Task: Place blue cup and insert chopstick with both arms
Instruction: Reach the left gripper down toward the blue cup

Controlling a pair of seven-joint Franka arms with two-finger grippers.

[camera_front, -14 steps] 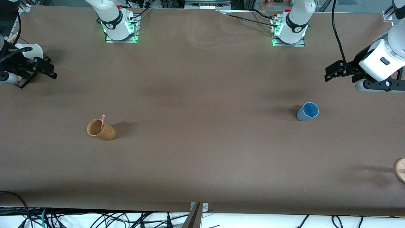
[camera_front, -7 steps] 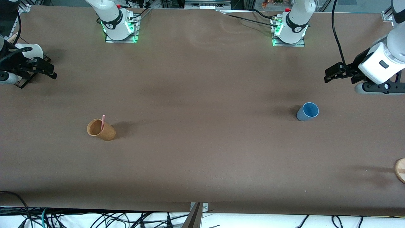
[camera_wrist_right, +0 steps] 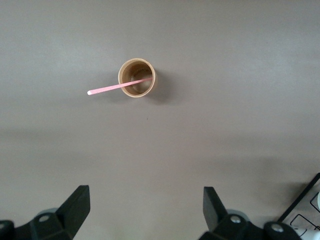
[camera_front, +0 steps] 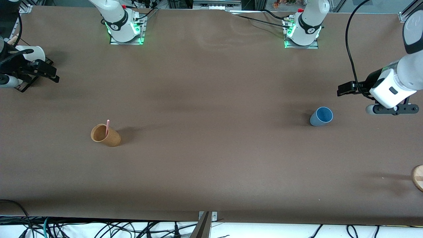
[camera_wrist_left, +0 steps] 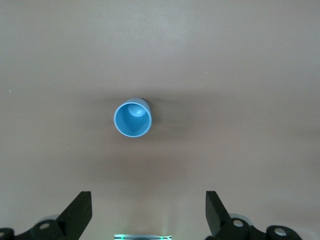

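Observation:
The blue cup (camera_front: 321, 116) stands upright on the brown table toward the left arm's end; from above its bright blue inside (camera_wrist_left: 132, 120) looks empty. My left gripper (camera_front: 343, 89) hangs open over the bare table beside that cup, its jaws (camera_wrist_left: 148, 210) wide apart with nothing between them. The pale pink chopstick (camera_front: 107, 127) leans inside a tan cup (camera_front: 105, 135) toward the right arm's end, its tip (camera_wrist_right: 100, 91) sticking out past the rim. My right gripper (camera_front: 49, 74) waits open at the table's edge, apart from the tan cup (camera_wrist_right: 136, 79).
A round wooden thing (camera_front: 418, 178) pokes in at the table's edge at the left arm's end. A white object on a black frame (camera_front: 31, 53) sits beside the right gripper. Two green-lit bases (camera_front: 124, 31) (camera_front: 301, 33) stand along the back edge.
The left arm has swung its wrist toward the front camera and lower, bringing its open gripper closer to the blue cup. The right arm and both cups have not moved.

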